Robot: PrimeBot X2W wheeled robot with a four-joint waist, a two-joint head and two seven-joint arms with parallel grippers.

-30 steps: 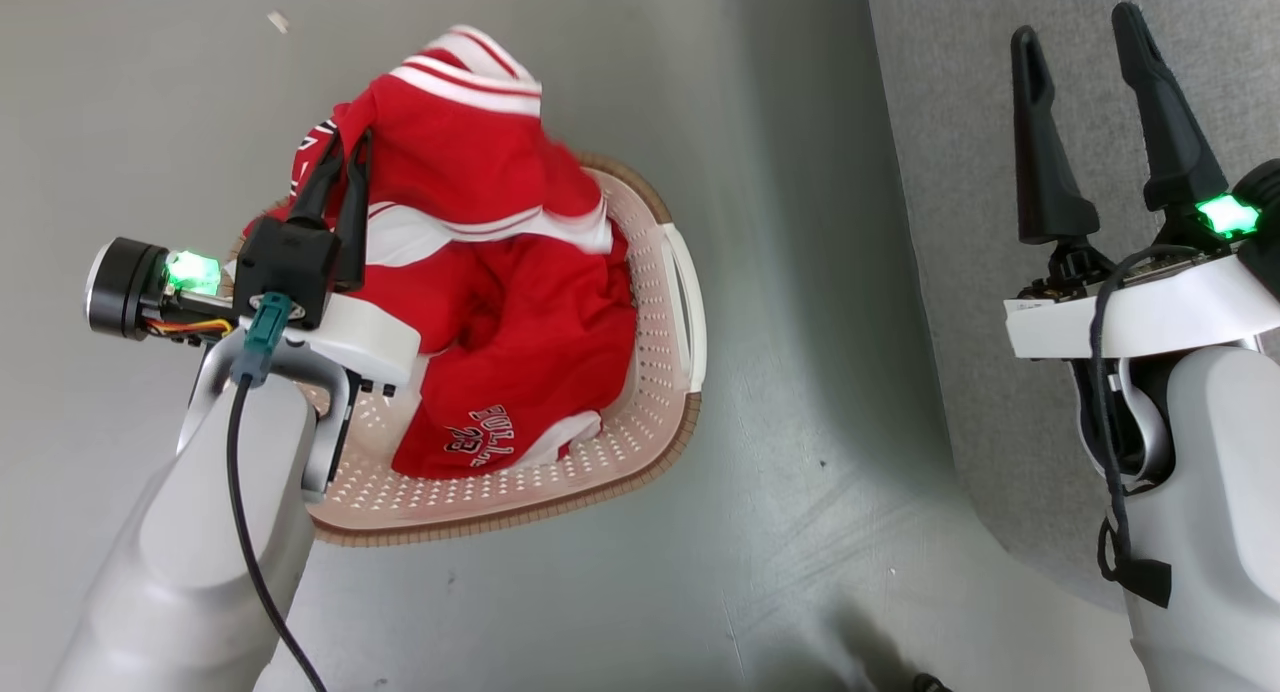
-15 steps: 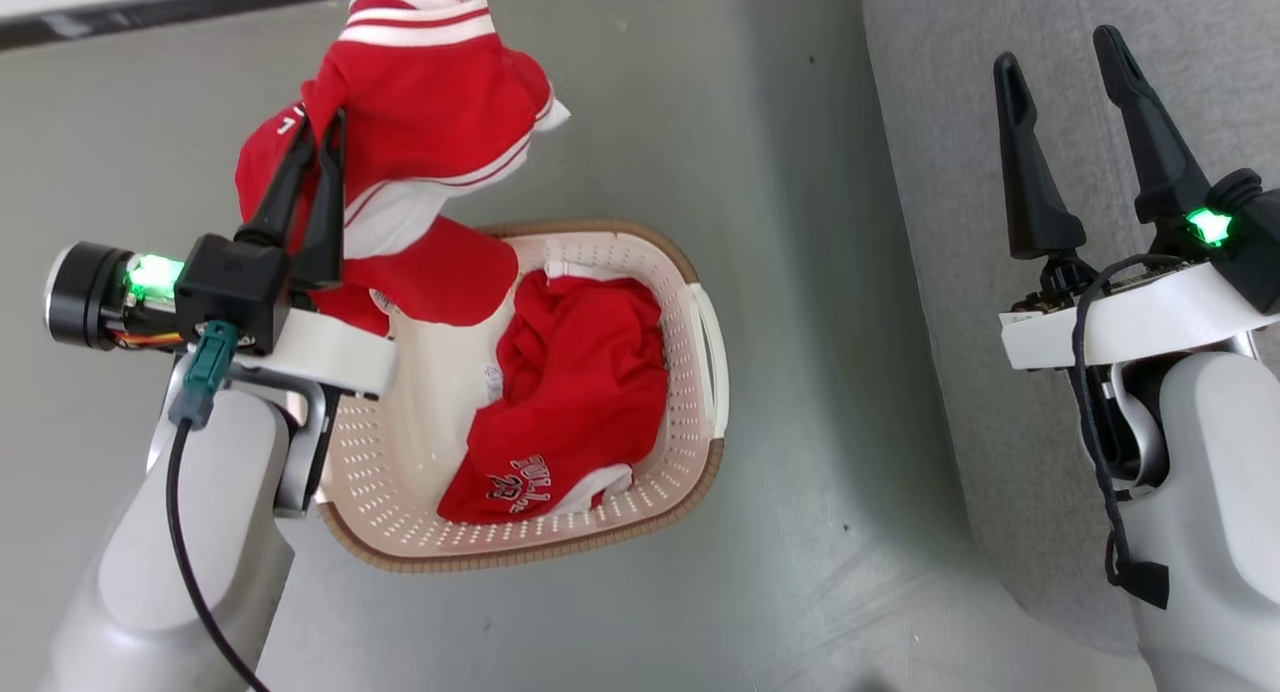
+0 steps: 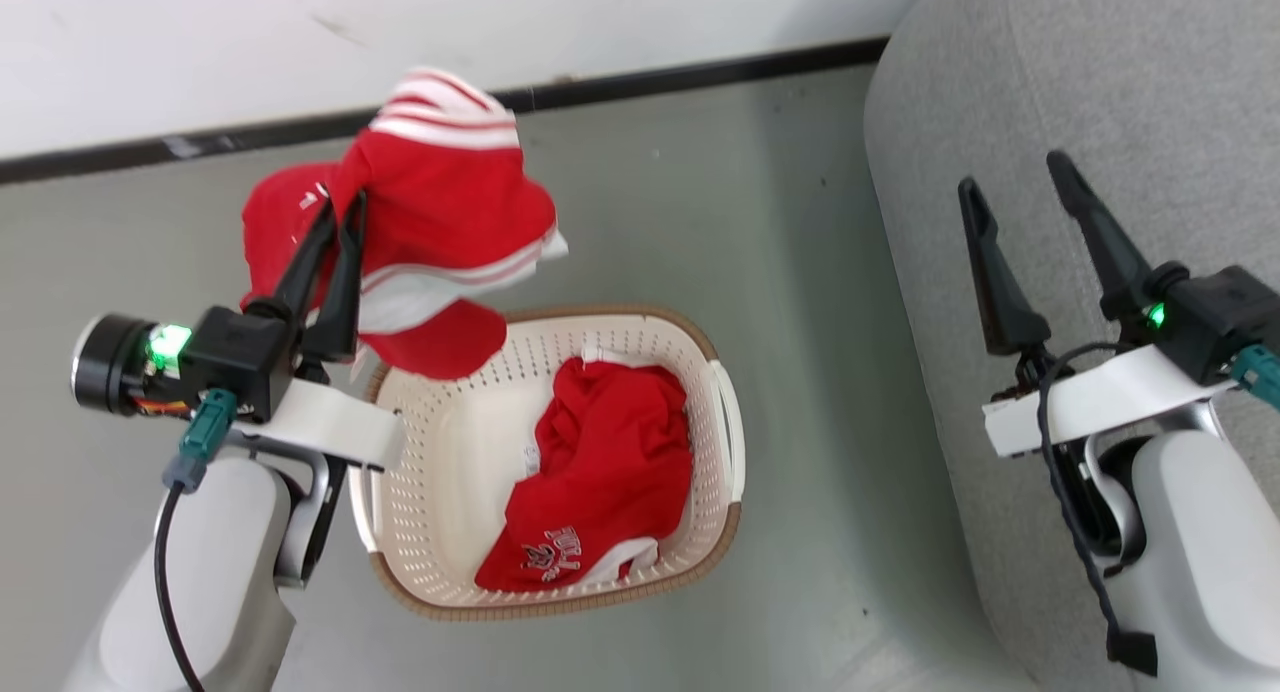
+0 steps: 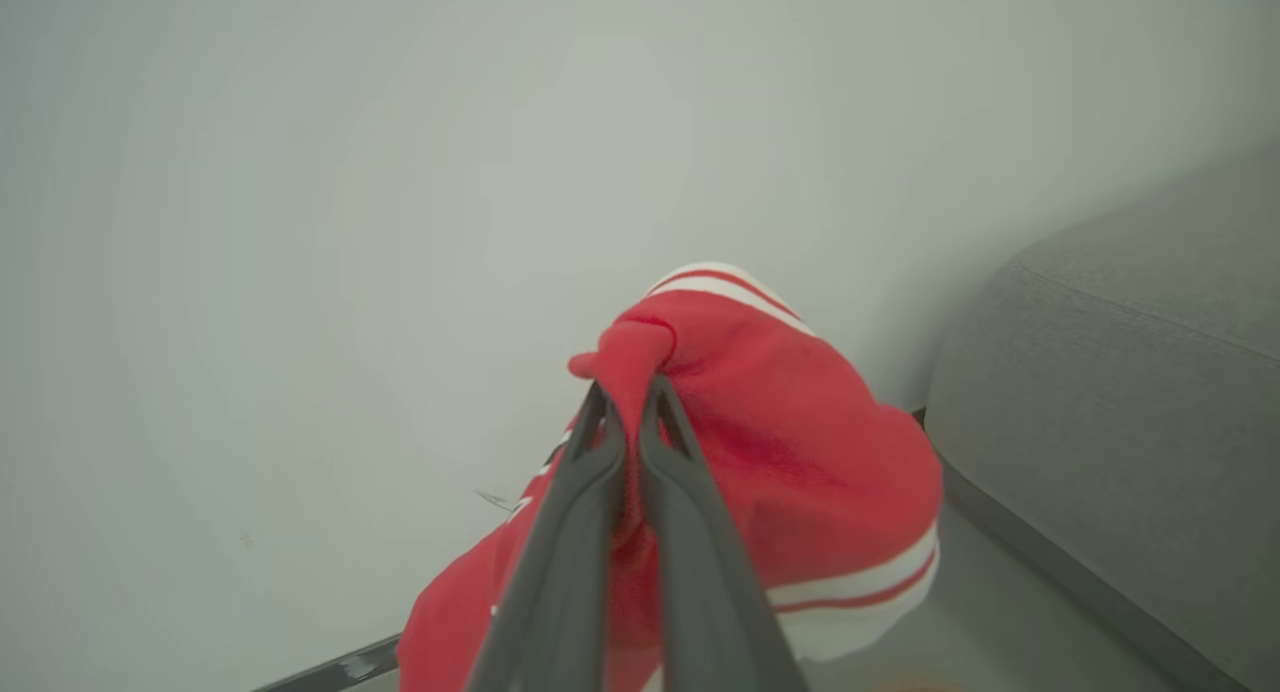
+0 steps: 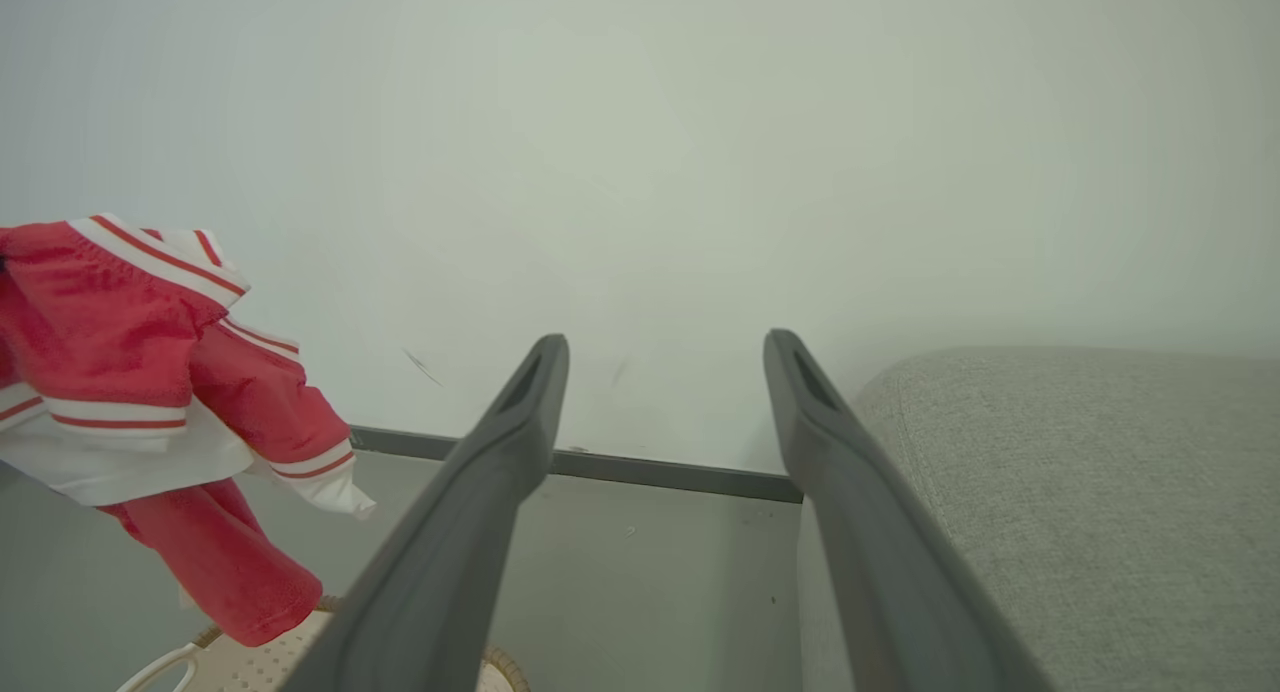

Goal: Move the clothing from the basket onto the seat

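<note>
Now the left gripper (image 3: 342,208) carries a red striped garment (image 3: 440,182) above the basket (image 3: 430,512). Its fingers (image 4: 560,552) are pressed narrow on a bunched fold of the fabric, as the left wrist view confirms.

Change over the last second:
- Earlier, the lower part of this garment still draped into the basket and lay over the jersey (image 3: 610,472).
- At present the garment has separated from the jersey. Its lowest lobe hangs at the basket's far-left rim; whether it still brushes the rim cannot be determined.
- The basket's pale floor is now exposed beside the jersey.
- The head view itself has shifted, bringing the wall (image 3: 300,32) and dark skirting (image 3: 700,72) into the picture, so the camera has moved too.

The right gripper (image 3: 1010,172) has its fingers spread wide and holds nothing. It is positioned over the near edge of the seat (image 3: 1100,72).

Significance for the task: extraction of the first garment appears essentially complete, so the transfer phase can begin. The seat is on the robot's right, well apart from the held garment, with open floor (image 3: 800,272) between. The jersey remains crumpled in the basket's right half and requires a further pick.
</note>
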